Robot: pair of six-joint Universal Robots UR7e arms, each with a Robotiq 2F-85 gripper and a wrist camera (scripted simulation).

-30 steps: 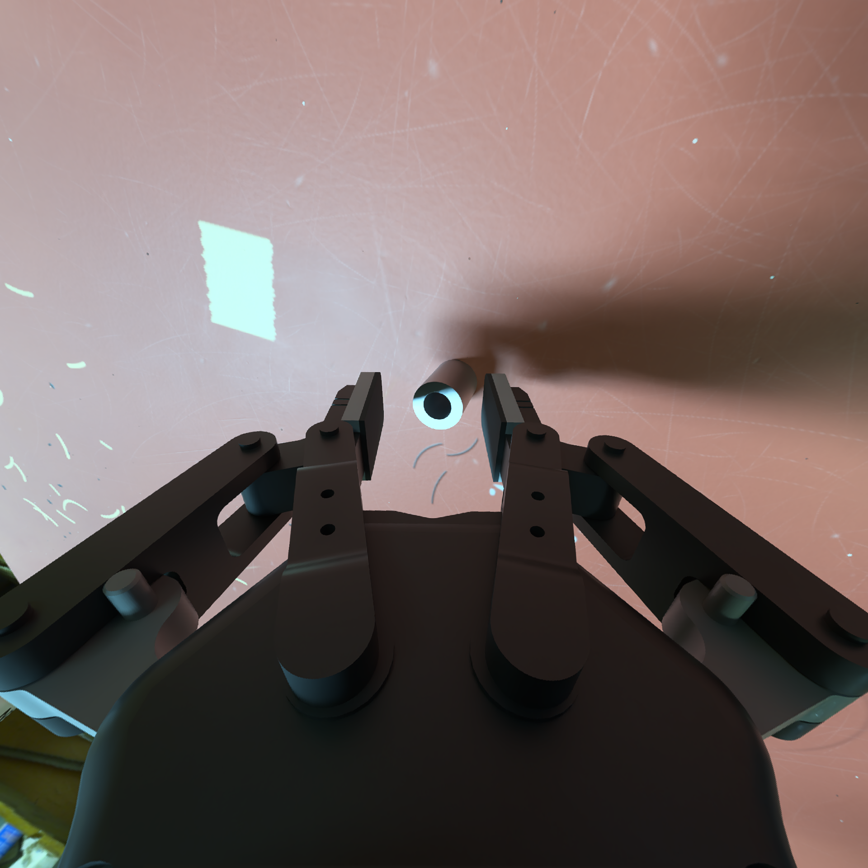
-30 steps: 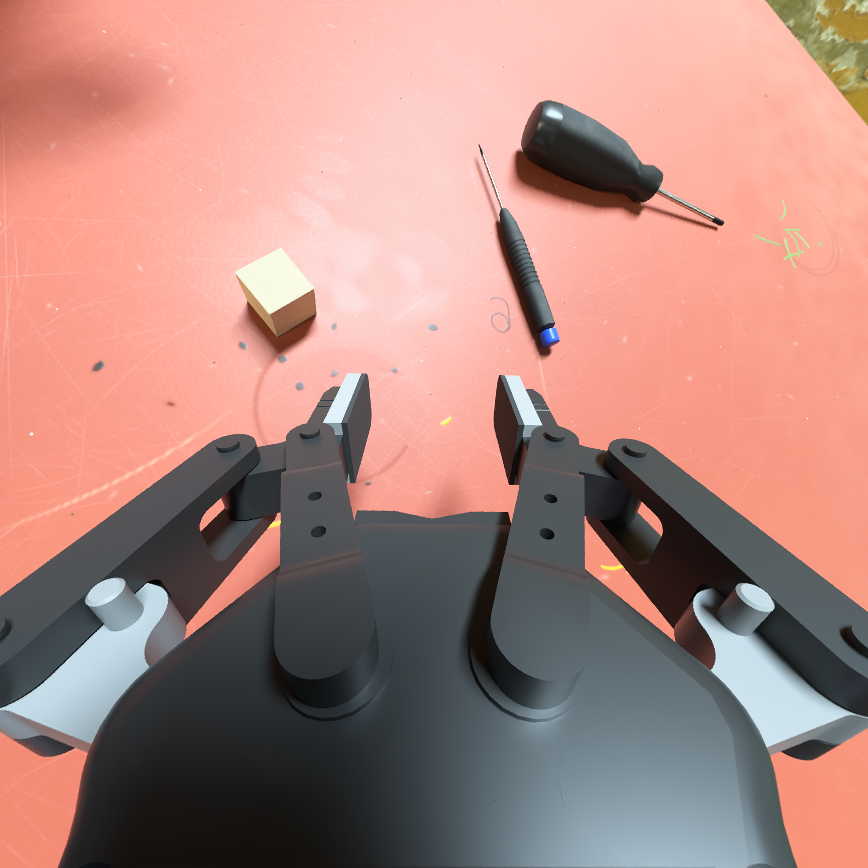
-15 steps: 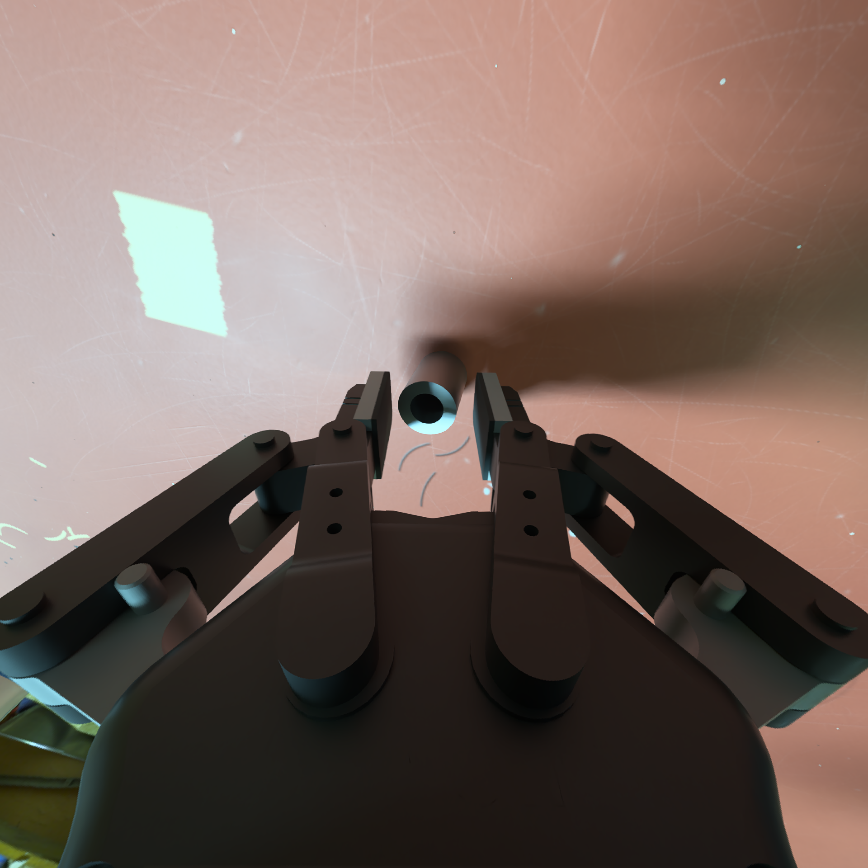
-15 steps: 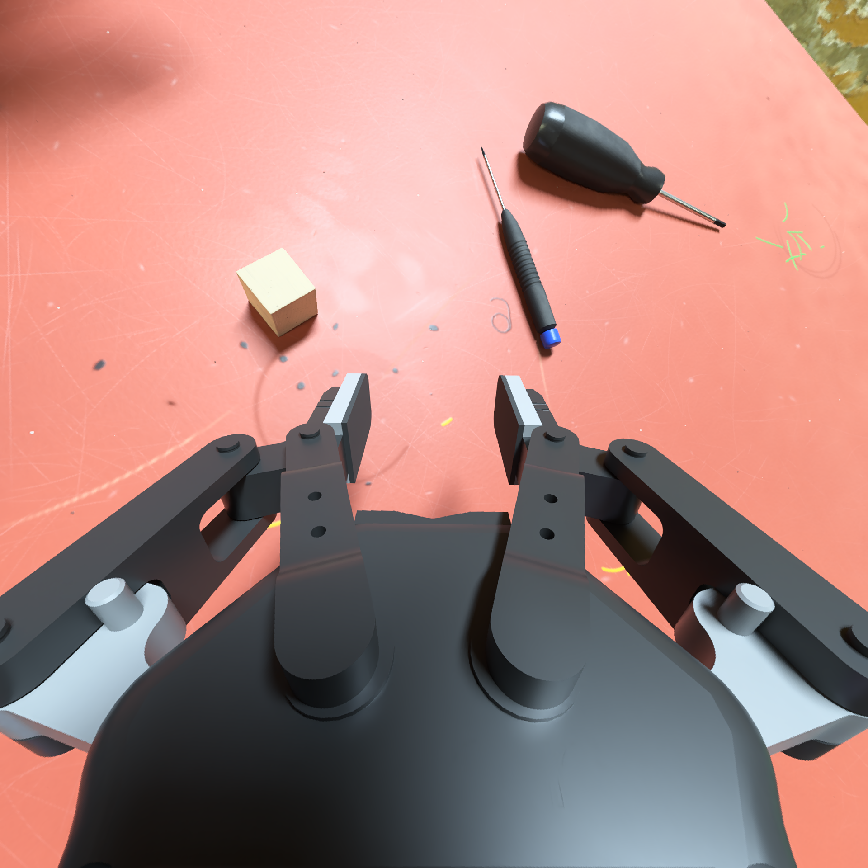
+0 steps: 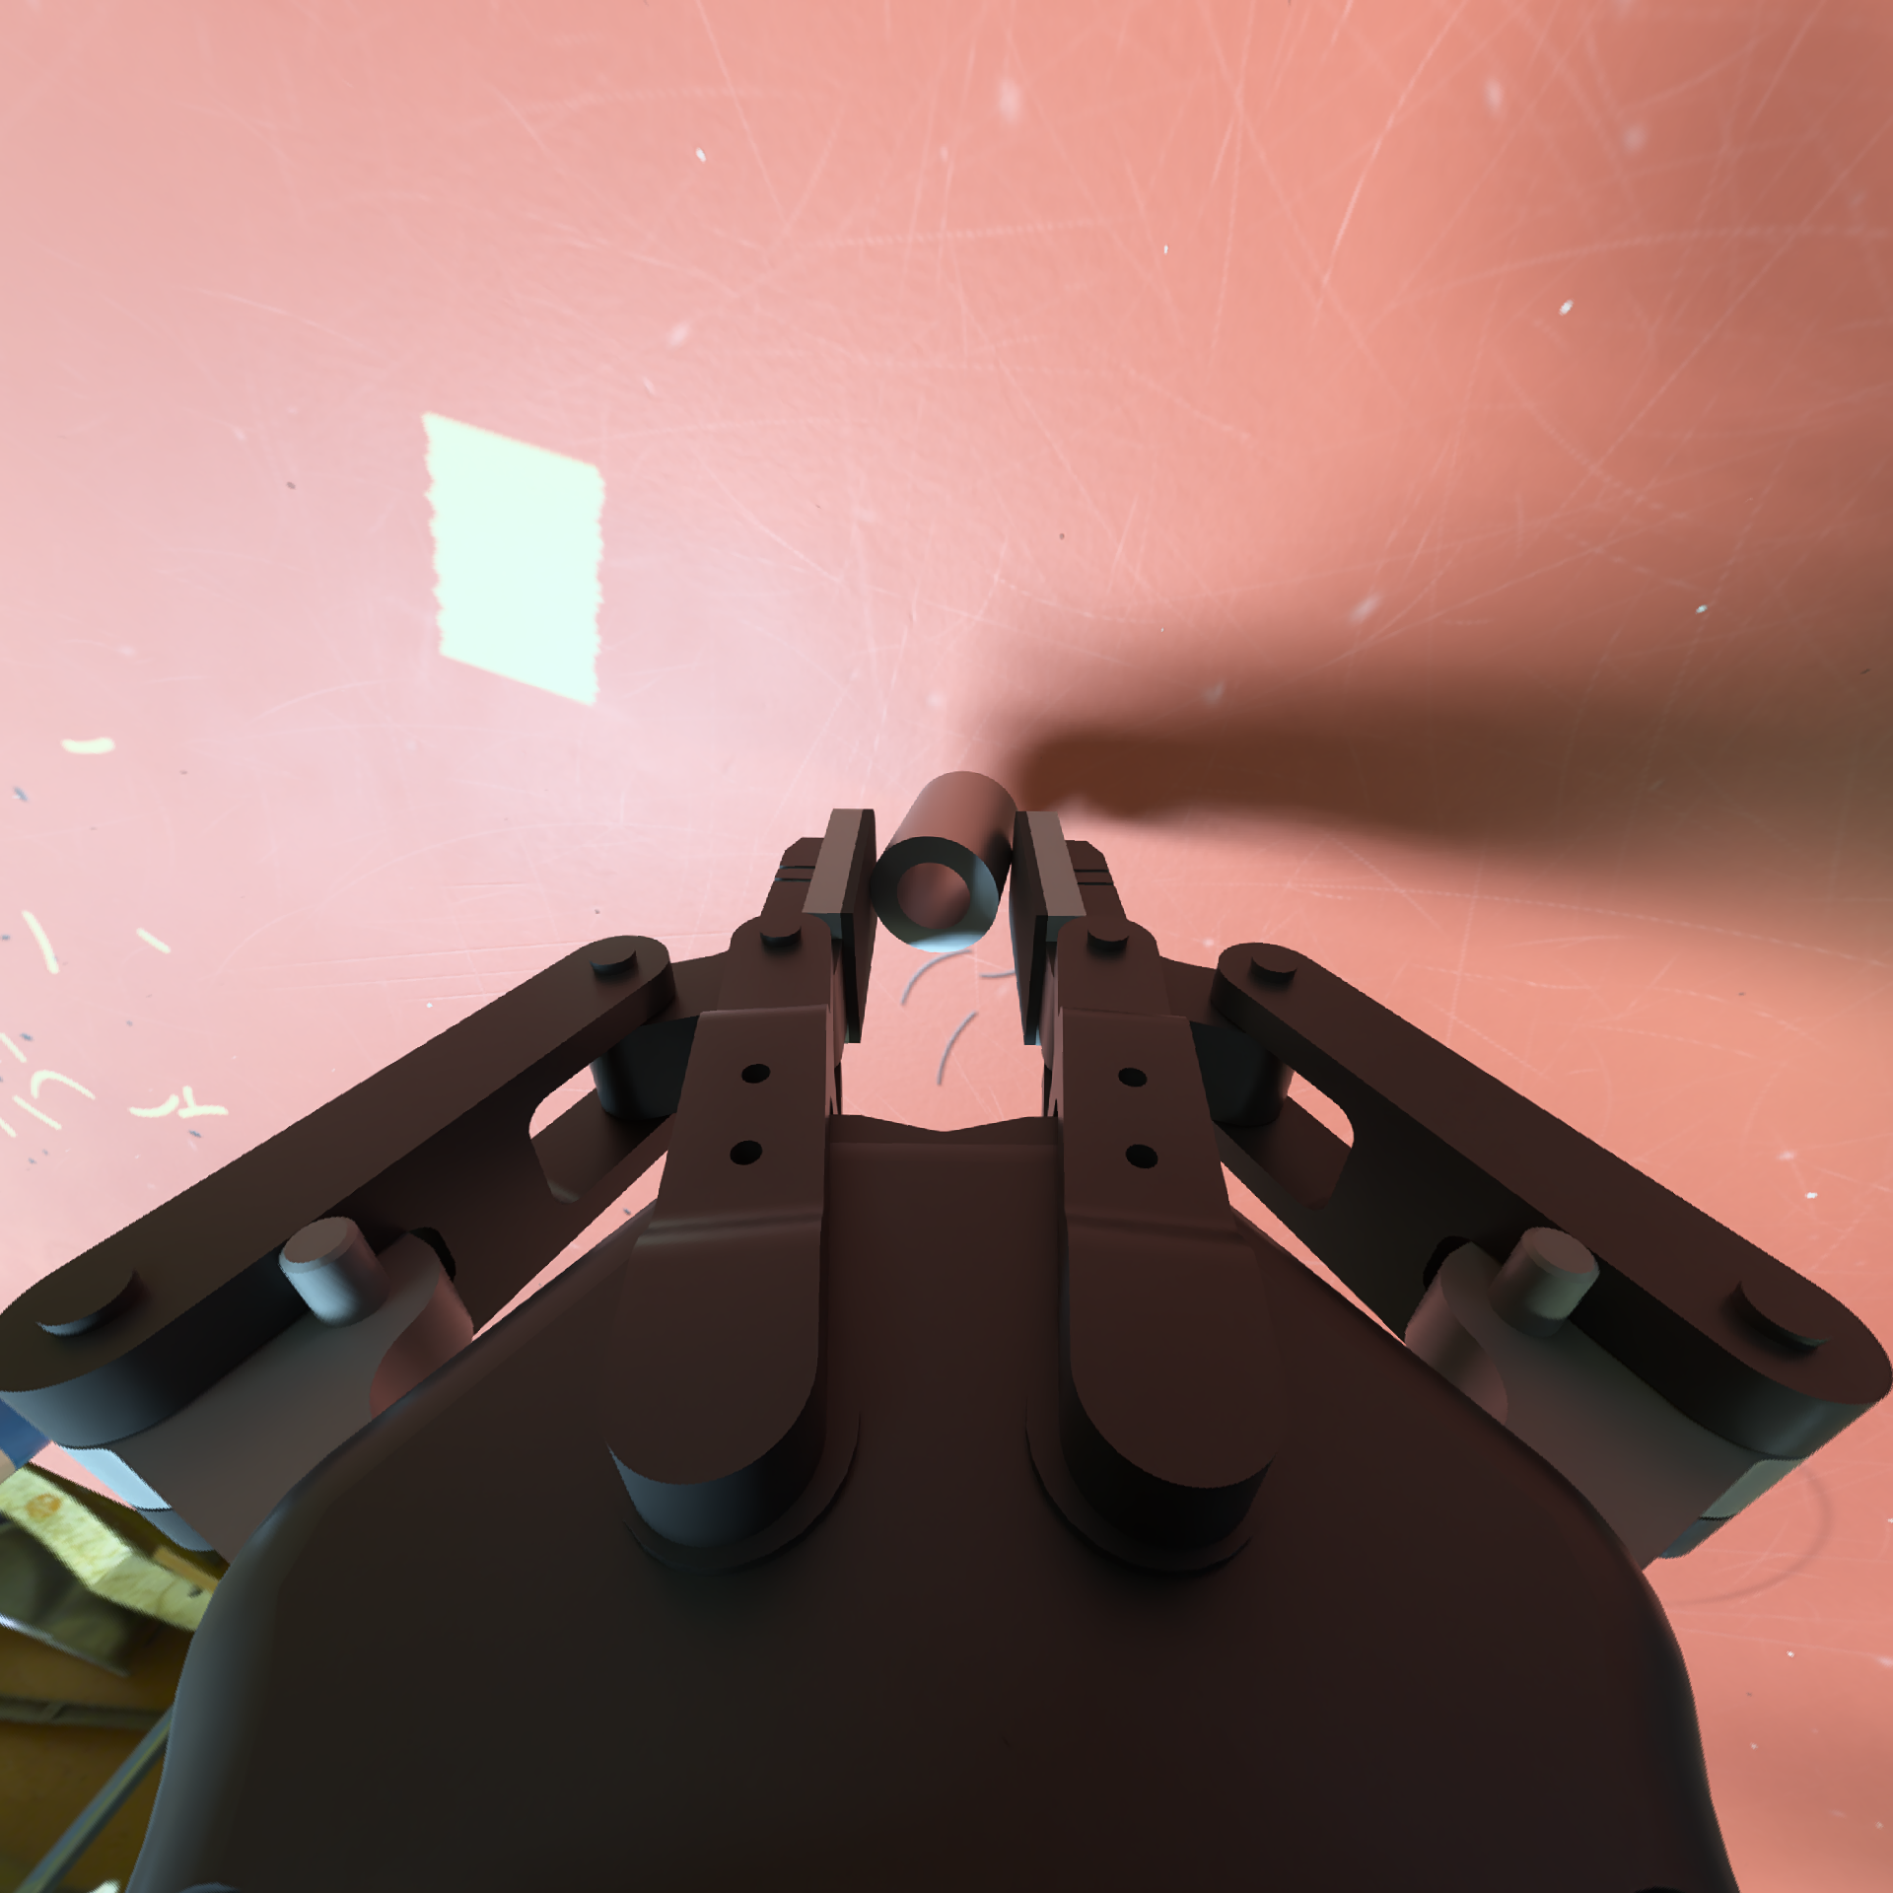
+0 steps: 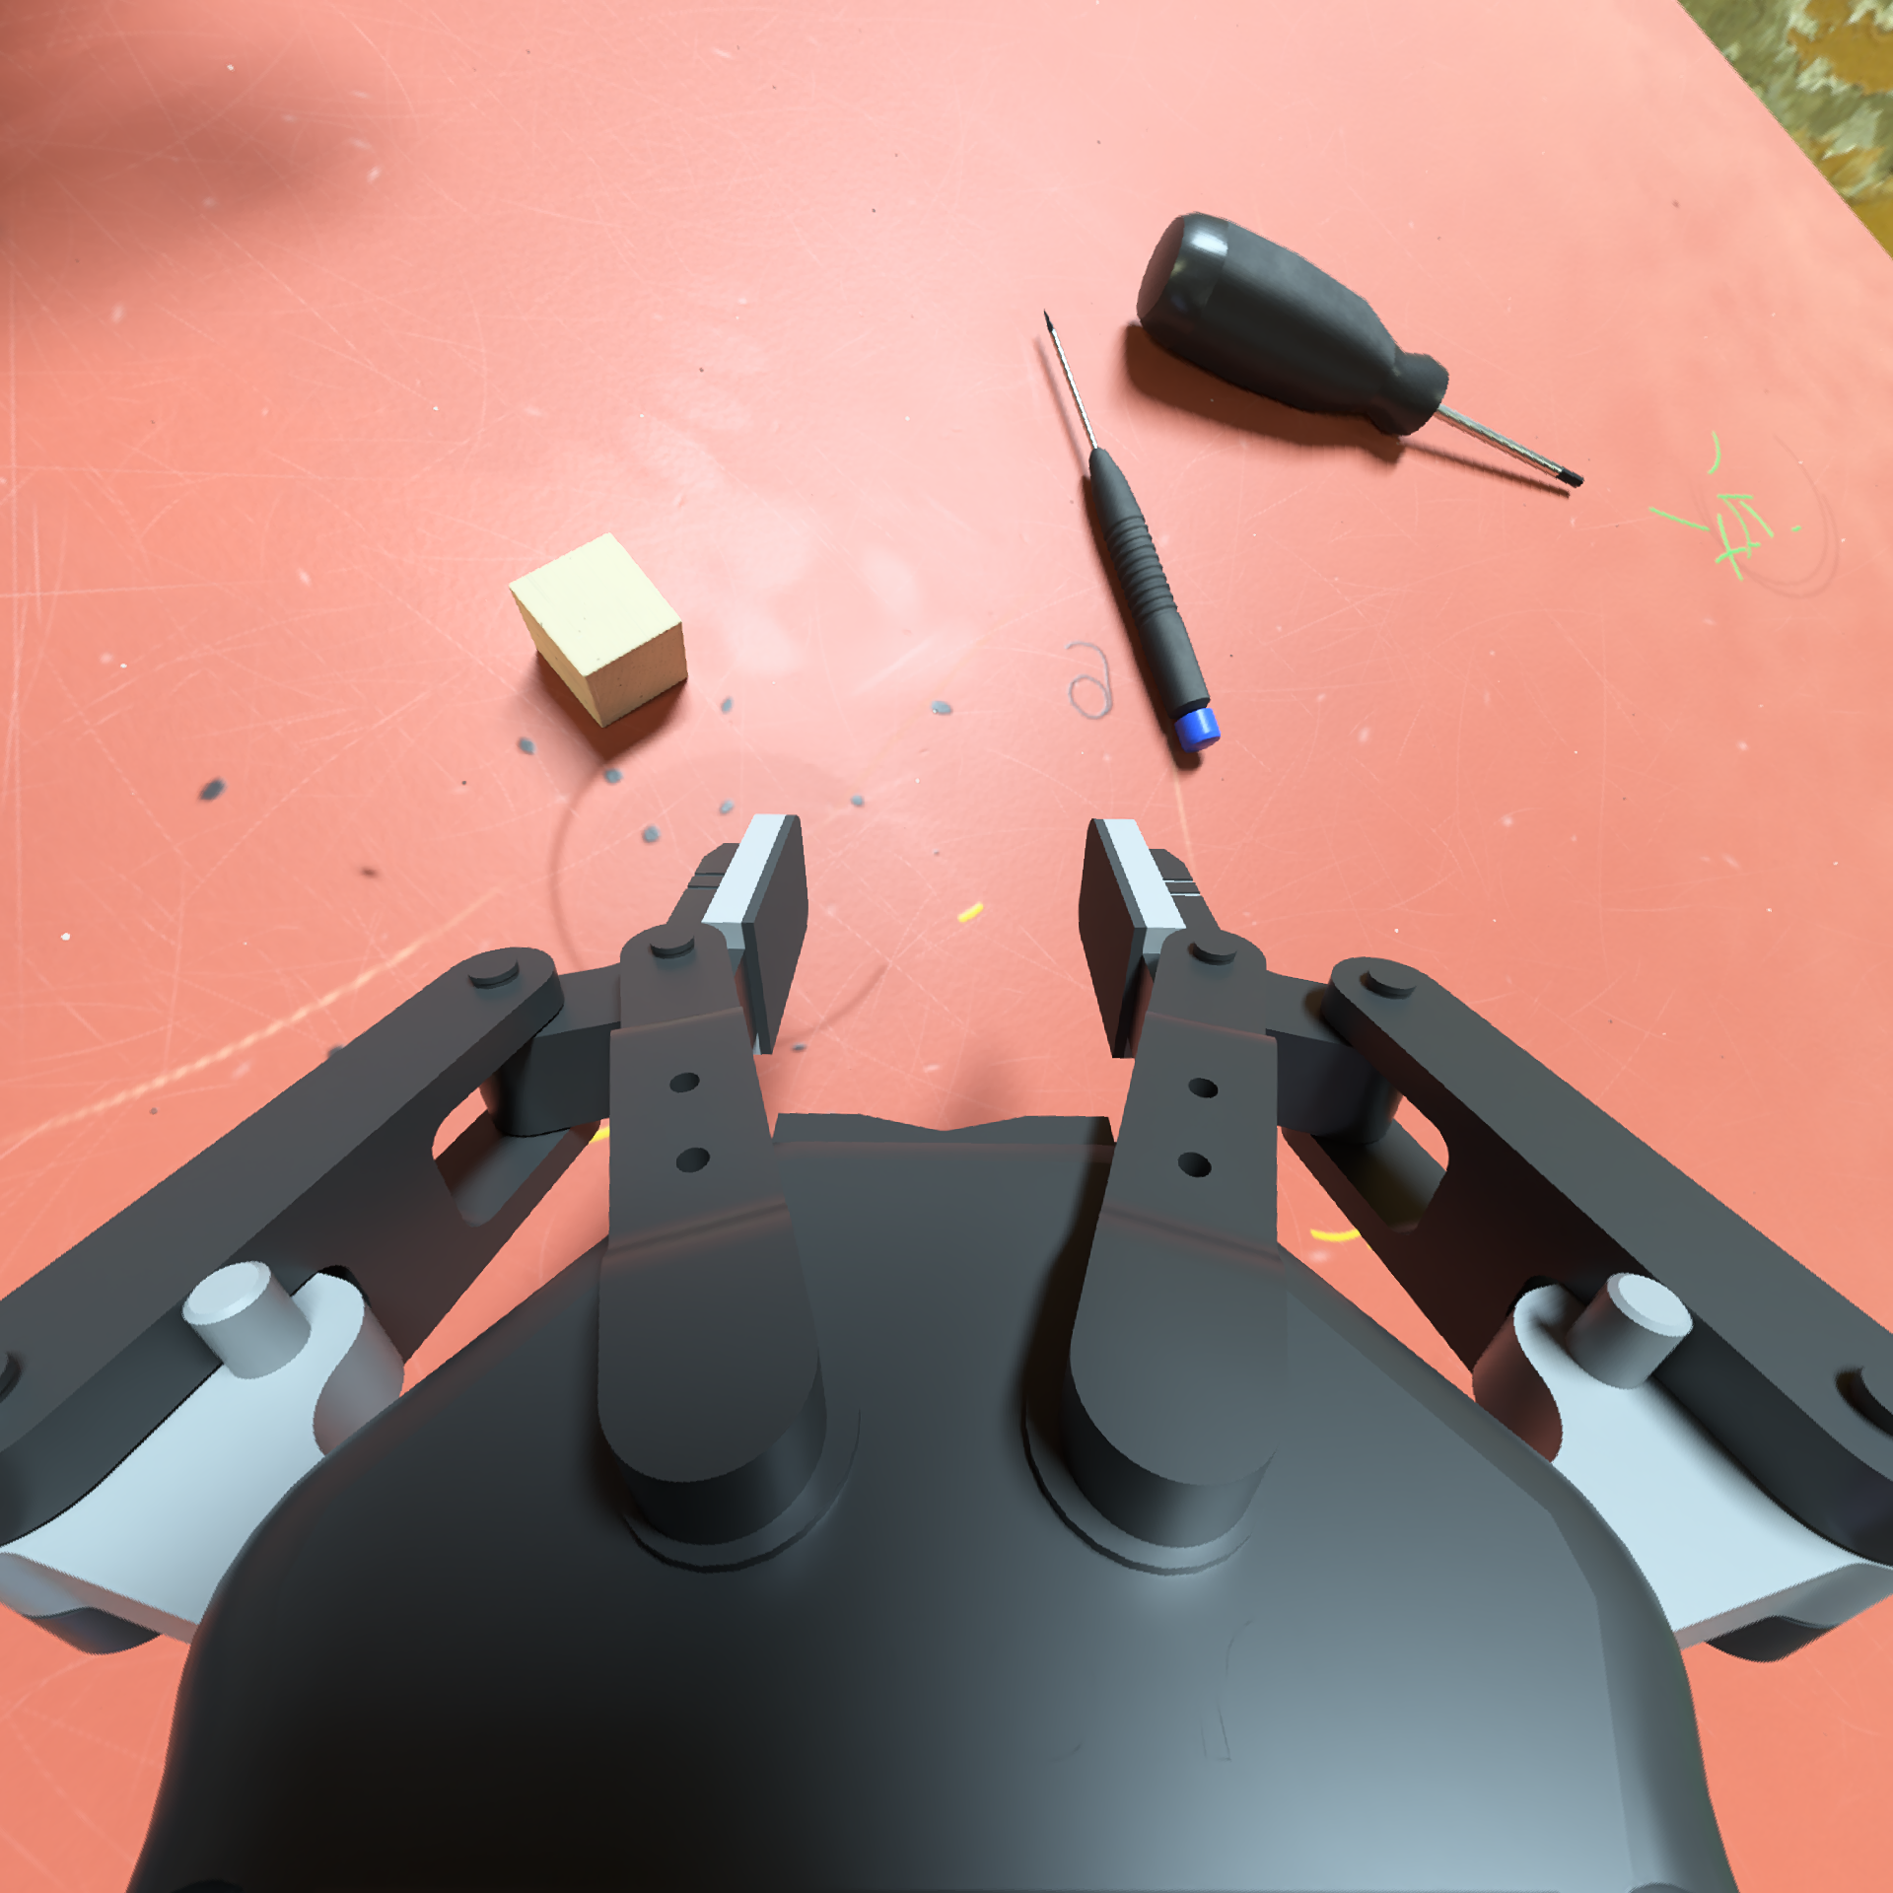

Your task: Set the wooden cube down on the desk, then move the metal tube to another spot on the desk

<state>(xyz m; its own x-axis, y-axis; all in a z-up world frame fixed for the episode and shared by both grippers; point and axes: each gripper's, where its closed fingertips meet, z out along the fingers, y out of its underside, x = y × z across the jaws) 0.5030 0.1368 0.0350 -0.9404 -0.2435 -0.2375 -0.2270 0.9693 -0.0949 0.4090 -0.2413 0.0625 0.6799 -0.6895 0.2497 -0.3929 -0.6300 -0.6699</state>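
In the left wrist view, a short grey metal tube (image 5: 940, 871) lies between the pads of my left gripper (image 5: 942, 871), its open end facing the camera. Both pads touch its sides, so the gripper is shut on it. In the right wrist view, the pale wooden cube (image 6: 602, 627) sits alone on the red desk (image 6: 410, 307), ahead and to the left of my right gripper (image 6: 942, 891). The right gripper is open and empty above the desk.
A thin black precision screwdriver with a blue cap (image 6: 1142, 579) and a thick-handled black screwdriver (image 6: 1311, 333) lie ahead and right of the right gripper. The desk's far right edge (image 6: 1782, 113) shows. A pale rectangular patch (image 5: 512, 558) marks the desk left of the tube.
My left gripper's fingers closed from either side onto the tube, and the left wrist view shifted over the desk. The right gripper and the cube have not moved.
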